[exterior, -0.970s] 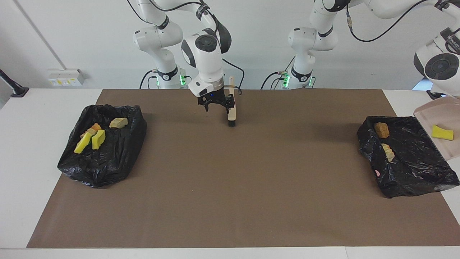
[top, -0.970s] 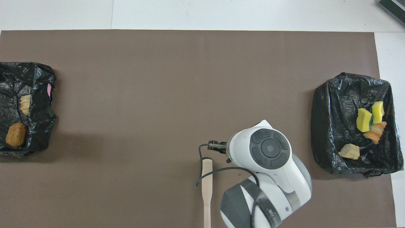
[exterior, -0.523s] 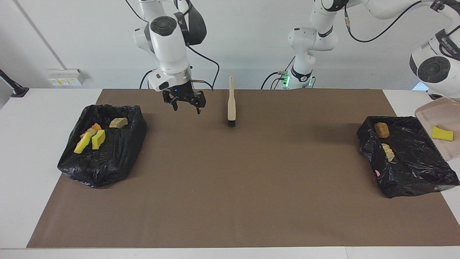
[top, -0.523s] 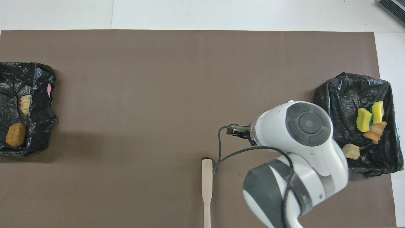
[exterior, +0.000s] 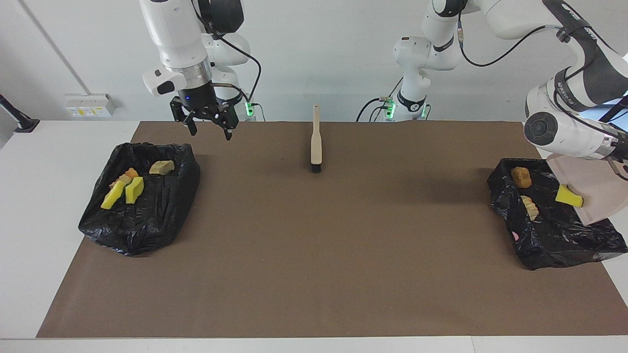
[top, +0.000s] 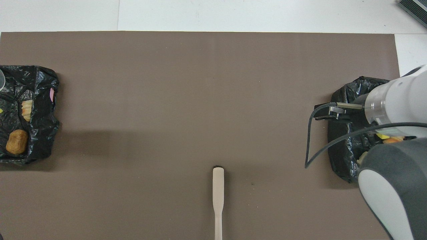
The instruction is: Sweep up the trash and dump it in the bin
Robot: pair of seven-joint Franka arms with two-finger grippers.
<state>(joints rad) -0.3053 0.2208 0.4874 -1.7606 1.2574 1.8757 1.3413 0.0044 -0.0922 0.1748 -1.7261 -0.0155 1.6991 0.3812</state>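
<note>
My left gripper (exterior: 617,159) is shut on the beige dustpan (exterior: 591,189), which tilts down over the black-lined bin (exterior: 554,230) at the left arm's end. One yellow foam piece (exterior: 569,196) lies at the pan's lower lip, above the bin. In that bin are a brown roll (exterior: 521,177) and a striped pastry (exterior: 529,207). My right gripper (exterior: 210,131) hangs open and empty, high over the edge of the other bin (exterior: 137,215). That bin holds yellow foam chunks (exterior: 122,192), an orange striped pastry (exterior: 128,175) and a cream piece (exterior: 162,167).
The beige brush (exterior: 316,142) lies on the brown mat (exterior: 314,255) near the robots, midway between the arms, bristles (exterior: 316,168) pointing away from them. In the overhead view the right arm (top: 393,160) covers most of its bin (top: 343,146).
The right gripper rose from beside the brush and swung over to the bin at its end, leaving the brush on the mat. The left arm tipped the dustpan over its bin; the yellow piece slid to the lip.
</note>
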